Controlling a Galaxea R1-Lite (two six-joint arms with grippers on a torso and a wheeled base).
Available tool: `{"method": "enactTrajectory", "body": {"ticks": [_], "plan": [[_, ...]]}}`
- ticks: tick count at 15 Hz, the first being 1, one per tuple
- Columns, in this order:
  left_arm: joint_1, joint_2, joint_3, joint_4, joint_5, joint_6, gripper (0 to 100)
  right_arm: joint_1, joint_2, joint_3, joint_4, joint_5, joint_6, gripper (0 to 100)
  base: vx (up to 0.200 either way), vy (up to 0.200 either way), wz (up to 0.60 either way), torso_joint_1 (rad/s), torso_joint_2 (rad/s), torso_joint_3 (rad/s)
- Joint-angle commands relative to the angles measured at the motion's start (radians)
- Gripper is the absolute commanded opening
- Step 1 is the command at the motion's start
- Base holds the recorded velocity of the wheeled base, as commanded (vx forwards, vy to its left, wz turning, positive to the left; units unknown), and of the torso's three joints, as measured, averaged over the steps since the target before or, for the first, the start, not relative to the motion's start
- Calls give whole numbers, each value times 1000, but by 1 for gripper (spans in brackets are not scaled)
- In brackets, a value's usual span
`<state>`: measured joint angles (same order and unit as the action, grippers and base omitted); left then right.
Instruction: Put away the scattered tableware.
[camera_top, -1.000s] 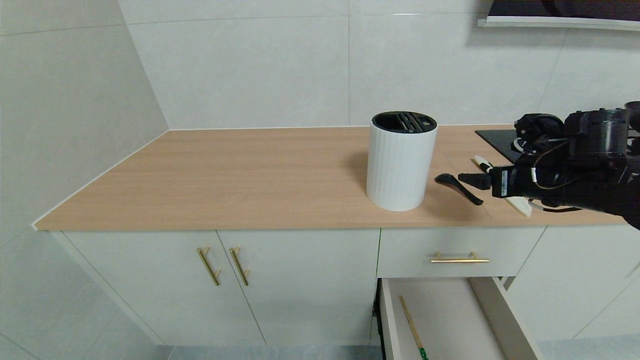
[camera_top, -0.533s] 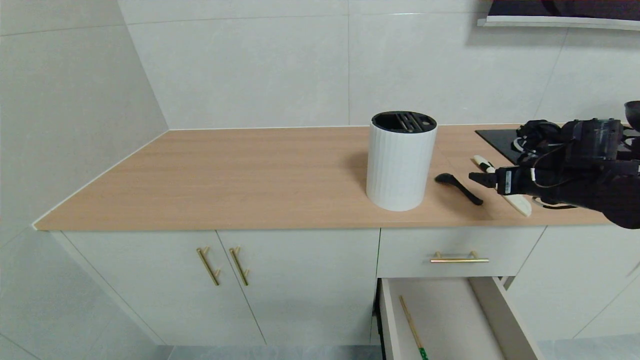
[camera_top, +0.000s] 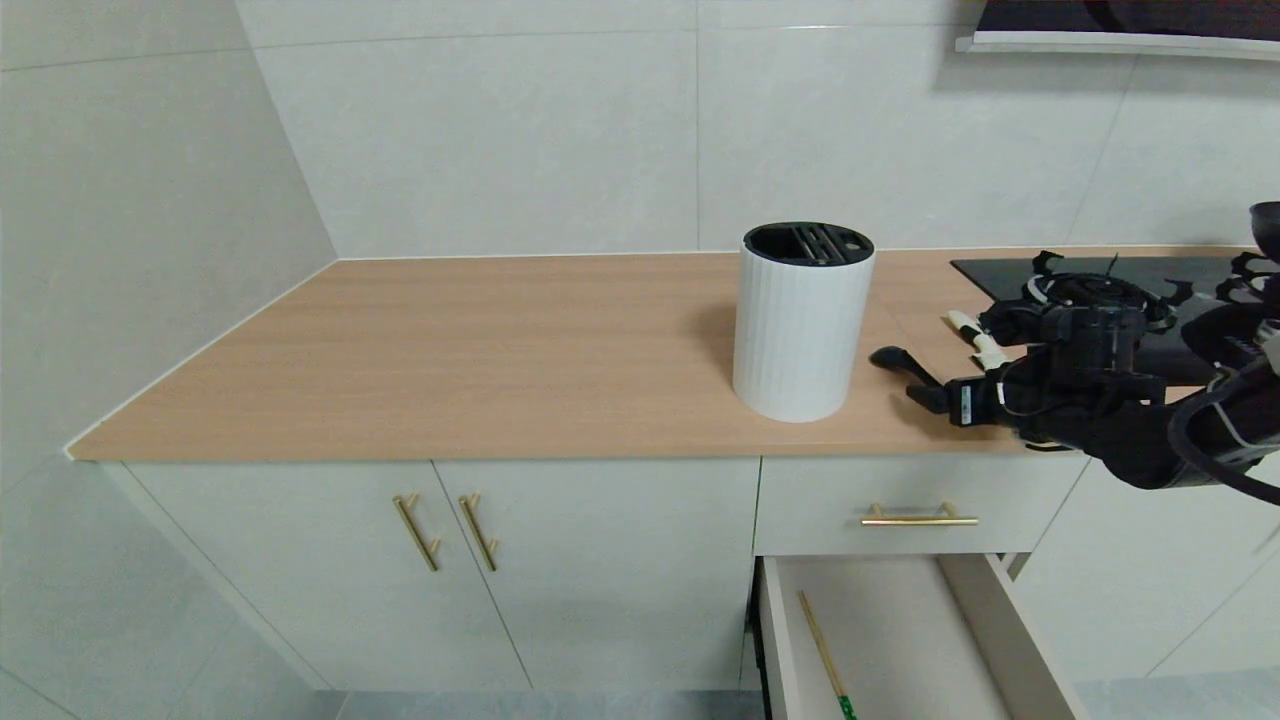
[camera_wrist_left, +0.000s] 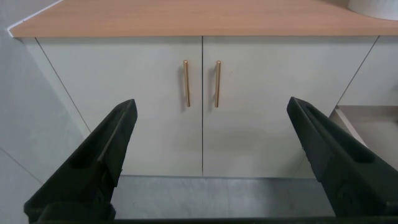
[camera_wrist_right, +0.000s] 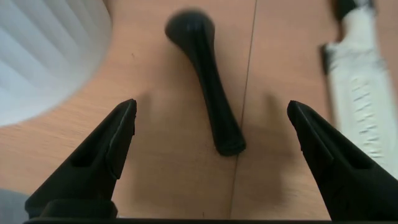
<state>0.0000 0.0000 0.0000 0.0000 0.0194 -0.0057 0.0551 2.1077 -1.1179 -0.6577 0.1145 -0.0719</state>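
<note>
Just ahead of the right hand (camera_top: 928, 398), which is wide open and empty, a black utensil (camera_wrist_right: 208, 93) lies flat on the counter (camera_top: 500, 350) near its front edge, beside the white holder (camera_top: 803, 320). Its long axis runs between the fingers (camera_wrist_right: 99, 155) (crosswise to their closing line); this arm is nearer.

A home kitchen, this: a long wood-grain worktop (camera_top: 500, 350) against large pale wall tiles (camera_top: 480, 130), white cupboard doors with slim brass handles (camera_top: 300, 570) beneath, a black glass hob (camera_top: 987, 273) set in at the right, an extractor hood's edge (camera_top: 1100, 42) above it
</note>
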Motion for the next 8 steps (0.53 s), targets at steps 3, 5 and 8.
{"method": "enactTrajectory", "body": {"ticks": [3,5,8], "plan": [[0,0,0,0,1,0,100,-1,34,-17,-2,-1,1,100,0,0,0,0,0,0],[0,0,0,0,1,0,100,-4,37,-31,-2,1,1,100,0,0,0,0,0,0],[0,0,0,0,1,0,100,-11,46,-43,-2,1,3,100,0,0,0,0,0,0]]}}
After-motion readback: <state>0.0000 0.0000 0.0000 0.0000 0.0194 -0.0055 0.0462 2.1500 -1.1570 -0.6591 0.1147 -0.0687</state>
